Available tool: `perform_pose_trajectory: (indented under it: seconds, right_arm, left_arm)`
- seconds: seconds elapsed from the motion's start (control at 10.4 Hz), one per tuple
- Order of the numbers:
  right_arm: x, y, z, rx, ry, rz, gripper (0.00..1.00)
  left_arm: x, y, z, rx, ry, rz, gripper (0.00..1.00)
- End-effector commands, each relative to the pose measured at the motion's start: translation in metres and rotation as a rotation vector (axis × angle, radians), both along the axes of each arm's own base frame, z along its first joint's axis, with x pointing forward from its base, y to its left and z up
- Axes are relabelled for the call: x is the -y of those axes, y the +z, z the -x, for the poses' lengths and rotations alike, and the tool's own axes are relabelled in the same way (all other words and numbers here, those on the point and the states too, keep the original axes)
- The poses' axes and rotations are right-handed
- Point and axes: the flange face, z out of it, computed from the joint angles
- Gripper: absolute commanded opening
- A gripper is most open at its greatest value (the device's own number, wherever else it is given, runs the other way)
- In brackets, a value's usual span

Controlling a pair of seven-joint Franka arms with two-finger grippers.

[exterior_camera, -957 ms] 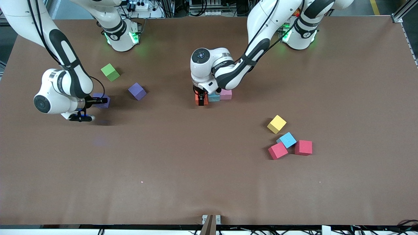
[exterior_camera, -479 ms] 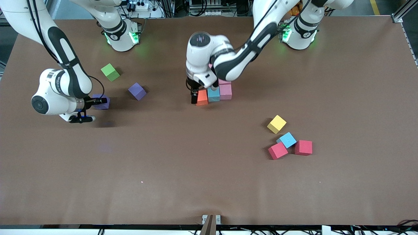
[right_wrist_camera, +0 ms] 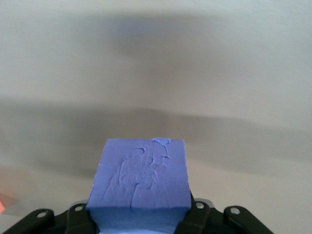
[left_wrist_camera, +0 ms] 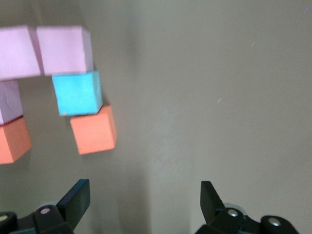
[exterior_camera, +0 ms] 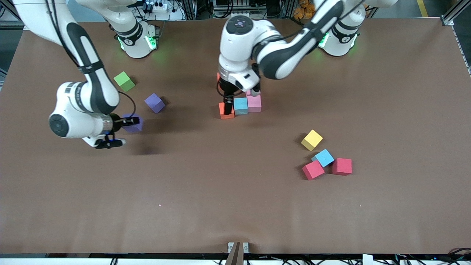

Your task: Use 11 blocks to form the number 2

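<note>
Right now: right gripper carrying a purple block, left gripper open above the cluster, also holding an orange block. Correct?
Not quite. The left gripper holds nothing: the left wrist view shows its fingers apart, with the orange block set down beside the blue block. The right gripper does carry a purple block.

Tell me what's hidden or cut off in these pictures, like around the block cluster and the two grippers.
- Block cluster, front view: the left arm hides its farther blocks, so no count.
- Same cluster, left wrist view: the frame edge cuts three blocks.
- Left gripper, open: only the fingertips show.
- Right gripper: the purple block it grips hides the fingers.
</note>
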Motion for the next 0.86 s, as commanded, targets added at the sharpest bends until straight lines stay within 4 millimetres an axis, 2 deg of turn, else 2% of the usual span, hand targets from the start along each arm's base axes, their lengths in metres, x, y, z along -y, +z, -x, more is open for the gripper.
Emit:
perform_pose_trajectory:
  seconds: [0.0, 0.19, 0.29, 0.38, 0.48, 0.67, 0.77]
  right_arm:
    - [-0.053, -0.002, -0.020, 0.000, -0.065, -0.040, 0.16]
    - [-0.120, 0.003, -0.024, 0.019, -0.124, 0.020, 0.17]
    - [-0.156, 0.004, -0.024, 0.019, -0.157, 0.055, 0.17]
    - [-0.190, 0.006, -0.025, 0.027, -0.175, 0.078, 0.17]
    - [-0.221, 0.007, -0.023, 0.040, -0.169, 0.095, 0.17]
    - [-0.270, 0.005, -0.024, 0.098, -0.090, 0.133, 0.21]
    - [-0.296, 0.002, -0.017, 0.109, -0.051, 0.132, 0.21]
  left_arm:
    - [-0.059, 0.017, -0.031, -0.020, -0.160, -0.107, 1.00]
    - [-0.133, 0.036, -0.077, -0.054, -0.351, -0.155, 1.00]
    - [-0.166, 0.036, -0.092, -0.083, -0.443, -0.183, 1.00]
    - [-0.197, 0.033, -0.102, -0.133, -0.576, -0.220, 1.00]
    - [-0.225, 0.035, -0.112, -0.154, -0.626, -0.229, 1.00]
    - [-0.278, 0.033, -0.124, -0.171, -0.597, -0.205, 1.00]
    - [-0.300, 0.022, -0.124, -0.178, -0.640, -0.187, 1.00]
